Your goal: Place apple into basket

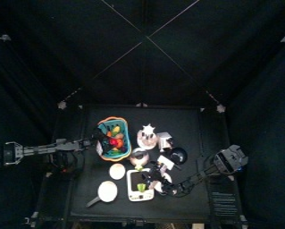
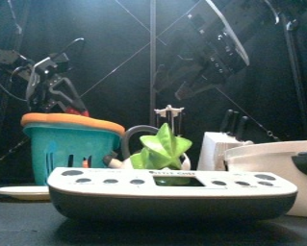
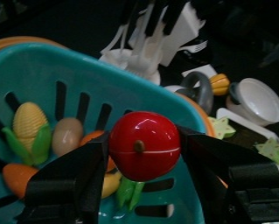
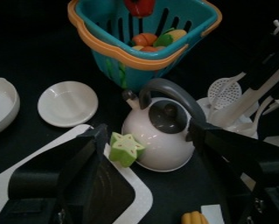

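Apple held over the basket

The left gripper [image 3: 144, 179] has its jaws closed on the red apple [image 3: 144, 146], right above the teal basket [image 3: 94, 83] and its toy vegetables. The right gripper [image 4: 153, 188] hangs with jaws spread wide and empty, over the right edge of the toy stove, short of a white kettle [image 4: 165, 131].

A robot test pen, not a real kitchen: black curtains [image 1: 37, 89] close in a small black table [image 1: 79, 201], and toy food fills a teal basket [image 2: 68, 154] beside a kettle [image 4: 165, 131].
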`<move>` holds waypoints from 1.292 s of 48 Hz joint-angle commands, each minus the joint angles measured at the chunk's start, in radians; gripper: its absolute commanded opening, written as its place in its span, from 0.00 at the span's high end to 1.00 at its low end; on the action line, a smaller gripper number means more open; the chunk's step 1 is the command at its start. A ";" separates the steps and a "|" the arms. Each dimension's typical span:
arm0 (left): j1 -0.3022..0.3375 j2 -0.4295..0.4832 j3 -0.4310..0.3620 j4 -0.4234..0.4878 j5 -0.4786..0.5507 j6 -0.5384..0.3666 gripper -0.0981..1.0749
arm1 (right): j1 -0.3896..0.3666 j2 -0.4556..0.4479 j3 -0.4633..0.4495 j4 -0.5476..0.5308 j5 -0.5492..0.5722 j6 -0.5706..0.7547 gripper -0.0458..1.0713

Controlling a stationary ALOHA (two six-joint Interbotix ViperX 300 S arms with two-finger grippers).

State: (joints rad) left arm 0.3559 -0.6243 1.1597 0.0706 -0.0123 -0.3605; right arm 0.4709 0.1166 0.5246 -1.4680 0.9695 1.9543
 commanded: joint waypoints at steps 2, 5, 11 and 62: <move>0.005 -0.002 -0.011 0.014 0.026 0.000 0.20 | -0.003 -0.005 -0.021 0.018 -0.003 -0.008 0.04; 0.005 -0.002 -0.009 0.014 0.031 -0.002 0.16 | -0.005 0.003 -0.023 0.034 0.005 -0.009 0.04; 0.005 -0.002 -0.008 0.015 0.031 0.000 0.10 | -0.011 0.021 -0.026 0.072 0.009 -0.011 0.04; -0.132 -0.057 0.003 0.012 -0.103 -0.005 0.08 | -0.080 0.114 -0.103 0.178 -0.095 -0.002 0.05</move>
State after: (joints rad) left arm 0.2240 -0.6811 1.1750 0.0844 -0.1058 -0.3636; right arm 0.3973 0.2485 0.4433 -1.2977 0.8744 1.9466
